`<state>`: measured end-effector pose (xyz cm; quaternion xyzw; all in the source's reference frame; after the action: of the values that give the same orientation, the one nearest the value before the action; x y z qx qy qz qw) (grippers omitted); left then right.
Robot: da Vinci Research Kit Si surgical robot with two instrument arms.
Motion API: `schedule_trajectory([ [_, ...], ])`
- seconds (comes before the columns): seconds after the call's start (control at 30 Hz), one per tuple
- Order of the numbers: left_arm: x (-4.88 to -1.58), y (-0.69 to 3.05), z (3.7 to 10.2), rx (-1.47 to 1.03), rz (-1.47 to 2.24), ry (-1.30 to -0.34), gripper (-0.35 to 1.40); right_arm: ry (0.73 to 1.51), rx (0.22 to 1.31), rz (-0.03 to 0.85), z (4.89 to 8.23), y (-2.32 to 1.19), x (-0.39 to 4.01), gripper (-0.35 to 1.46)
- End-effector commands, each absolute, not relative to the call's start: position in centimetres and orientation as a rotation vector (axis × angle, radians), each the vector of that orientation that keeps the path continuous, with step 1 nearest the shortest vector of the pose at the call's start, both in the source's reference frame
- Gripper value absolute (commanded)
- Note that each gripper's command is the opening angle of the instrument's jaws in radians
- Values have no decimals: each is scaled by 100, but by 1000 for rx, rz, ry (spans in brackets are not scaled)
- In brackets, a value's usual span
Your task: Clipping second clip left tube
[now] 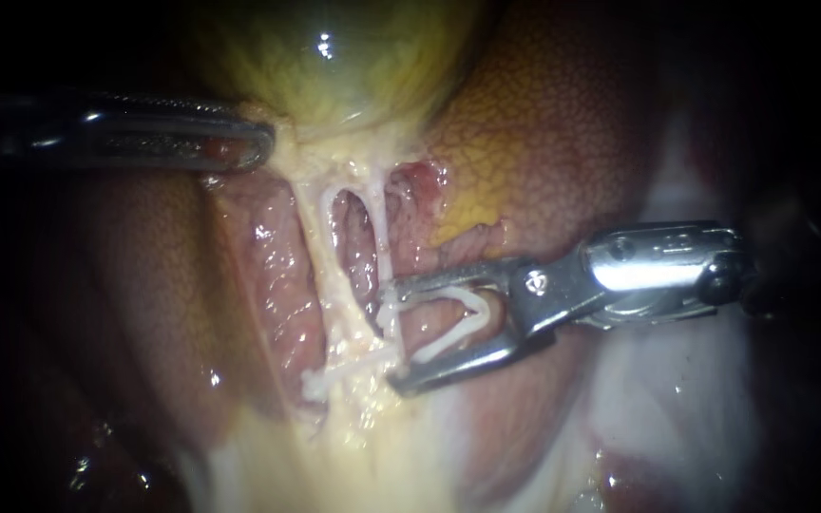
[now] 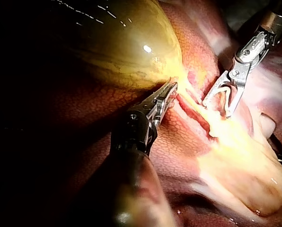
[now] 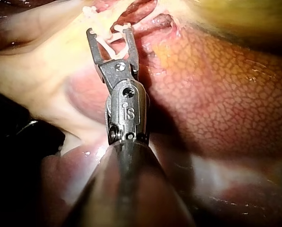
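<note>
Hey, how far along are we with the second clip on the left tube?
Done: a first clip looks set low on the left tube. In hand: the right instrument's end effector holds a second clip, spread wide, not yet around that tube. Left: advance and close it there.

Left tube (image 1: 320, 256): 1 pale, whitish strand, taut, running down from the neck of the gallbladder (image 1: 334, 66) across the raw pink bed. It lies just beside the right tube (image 1: 382, 228), with a narrow slit between the 2.

Flat clip (image 1: 339, 378): white, closed, lying crosswise on the left tube's lower end.

V-shaped clip (image 1: 458, 323): white, spread wide, 1 arm against each jaw of the right instrument (image 1: 396, 334). Apex toward the hinge, mouth facing the tubes, tips near the left tube but not around it.
</note>
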<state>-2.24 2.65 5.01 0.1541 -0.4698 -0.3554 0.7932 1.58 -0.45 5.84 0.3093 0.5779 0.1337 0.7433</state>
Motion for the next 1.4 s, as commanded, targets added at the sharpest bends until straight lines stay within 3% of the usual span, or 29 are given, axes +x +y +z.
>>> schedule_trajectory([
  [0.03,-224,265,501,331,-765,-1010,-35,1264,683,297,586,-44,159,43],
  [0.53,-225,265,501,330,-765,-1010,-35,1263,700,282,610,-45,176,44],
  [1.4,-224,264,501,330,-765,-1010,-35,1478,903,322,589,-62,211,41],
])
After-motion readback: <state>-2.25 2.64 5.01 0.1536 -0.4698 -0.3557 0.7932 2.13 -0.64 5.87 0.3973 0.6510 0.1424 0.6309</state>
